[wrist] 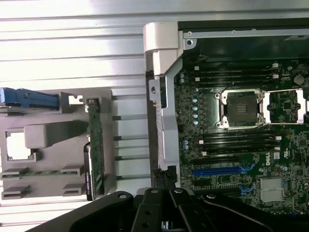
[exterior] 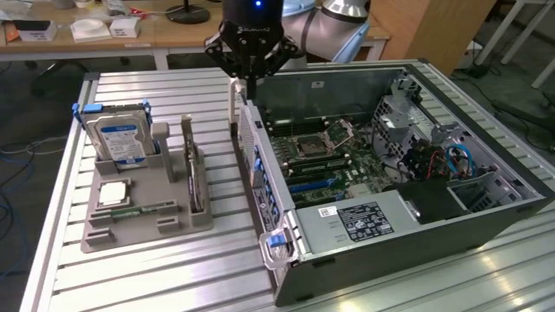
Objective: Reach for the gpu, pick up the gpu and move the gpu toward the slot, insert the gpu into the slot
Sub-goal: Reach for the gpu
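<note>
One black pincer (exterior: 247, 79) hangs over the rear wall of the open computer case (exterior: 485, 214). It is clenched on nothing, and the pale lettering on its body is too small for us to read with certainty. The gpu (exterior: 194, 179) is not held. It stands on its long edge in a grey holder (exterior: 186, 224) on the slatted metal tabletop (exterior: 173, 273), toward the exterior view's left of the case and well apart from the pincer. In the wrist view we see the gpu (wrist: 95, 145) edge-on as a thin green strip with a dark part along one side, and the pincer (wrist: 164, 193) as dark links close to the case wall. In the same holder the hard drive (exterior: 121, 140) stands upright in a blue frame. It has a blue and white label, but we cannot read the print. A square processor (exterior: 113, 194) lies flat and a small green memory stick (exterior: 139, 211) stands on its edge near it. Inside the case the motherboard (exterior: 321, 156) lies open, with its processor socket (wrist: 241, 108) uncovered and a long blue slot (wrist: 217, 171) empty. Beside that slot, in the wrist view, we can read the word DELL printed on the board. A large black label (exterior: 360, 221) lies on a flat panel at the near end of the case, and its text is too fine for us to read.
</note>
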`<state>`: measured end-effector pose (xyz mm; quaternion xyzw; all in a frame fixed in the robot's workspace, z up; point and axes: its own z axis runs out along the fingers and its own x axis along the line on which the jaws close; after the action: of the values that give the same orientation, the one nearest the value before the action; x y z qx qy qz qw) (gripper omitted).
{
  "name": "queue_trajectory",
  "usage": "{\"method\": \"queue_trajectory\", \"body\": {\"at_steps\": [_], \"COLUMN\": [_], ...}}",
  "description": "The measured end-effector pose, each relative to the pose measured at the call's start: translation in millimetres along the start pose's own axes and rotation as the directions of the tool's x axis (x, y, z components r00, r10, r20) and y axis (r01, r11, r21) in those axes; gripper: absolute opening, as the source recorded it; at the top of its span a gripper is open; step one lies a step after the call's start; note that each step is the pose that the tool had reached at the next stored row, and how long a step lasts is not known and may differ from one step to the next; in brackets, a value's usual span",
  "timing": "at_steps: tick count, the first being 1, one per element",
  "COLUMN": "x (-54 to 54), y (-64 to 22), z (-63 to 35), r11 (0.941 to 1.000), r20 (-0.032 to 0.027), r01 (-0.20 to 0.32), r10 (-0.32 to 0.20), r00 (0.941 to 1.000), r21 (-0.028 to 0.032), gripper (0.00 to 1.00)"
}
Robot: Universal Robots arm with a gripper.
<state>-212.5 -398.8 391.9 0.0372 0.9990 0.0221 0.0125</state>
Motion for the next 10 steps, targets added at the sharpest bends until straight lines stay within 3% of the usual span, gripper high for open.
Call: {"method": "queue_trajectory", "body": {"at_steps": [10], "x": [25.9], "y": [-1.9], "z": [0.2], "r11": [1.0], "r20": [-0.0004], "r01": [0.0], "r10": [0.0], "r00": [1.0], "r21": [0.0001], "gripper": [0.1]}}
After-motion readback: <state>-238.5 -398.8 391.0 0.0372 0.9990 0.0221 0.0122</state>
